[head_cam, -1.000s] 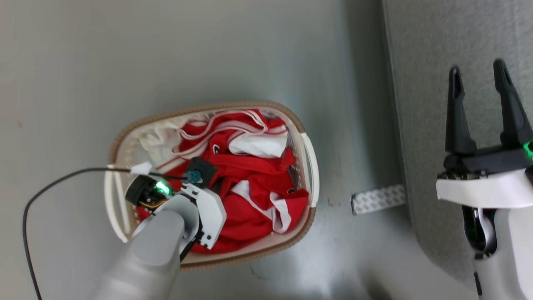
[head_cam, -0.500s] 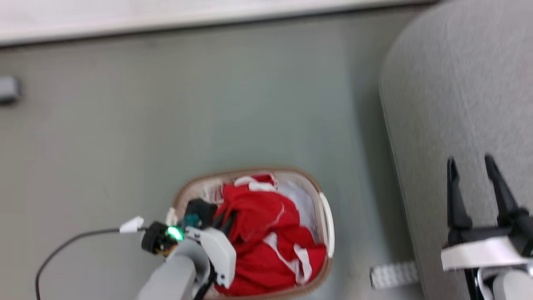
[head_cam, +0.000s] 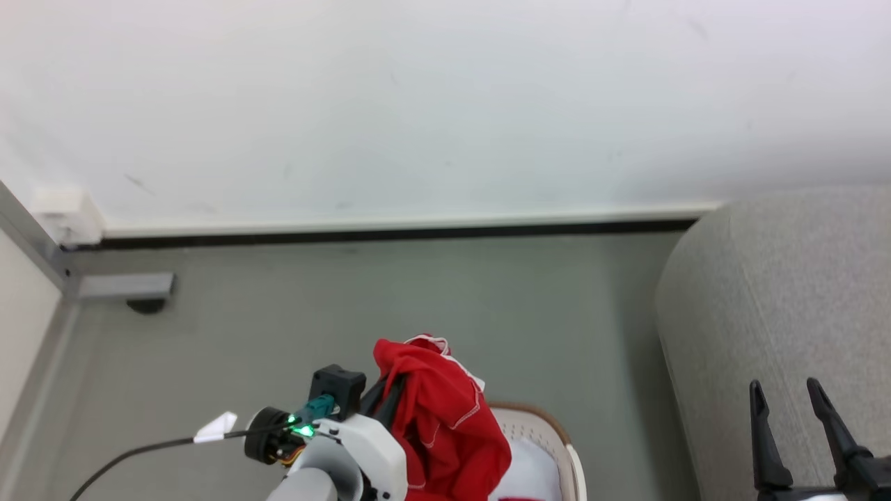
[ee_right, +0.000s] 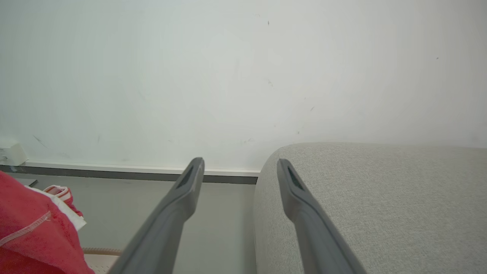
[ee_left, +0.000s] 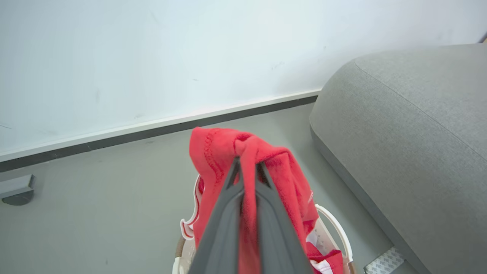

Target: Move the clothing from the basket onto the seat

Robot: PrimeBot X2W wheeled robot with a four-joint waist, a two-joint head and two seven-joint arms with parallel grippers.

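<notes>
Red clothing (ee_left: pixel 213 152) pinched in my left end effector (ee_left: pixel 249 163) above the basket (head_cam: pixel 536 431) — right end effector (ee_right: pixel 240 163) spread — next: over to the seat (ee_left: pixel 399 133).

Red clothing (head_cam: pixel 445 424) hangs above the basket (head_cam: pixel 534 435).
Bunched and white-stitched, it droops toward the cream, brown-rimmed basket on the floor; the grey fabric seat (head_cam: pixel 779 299) stands near, to the right.
</notes>
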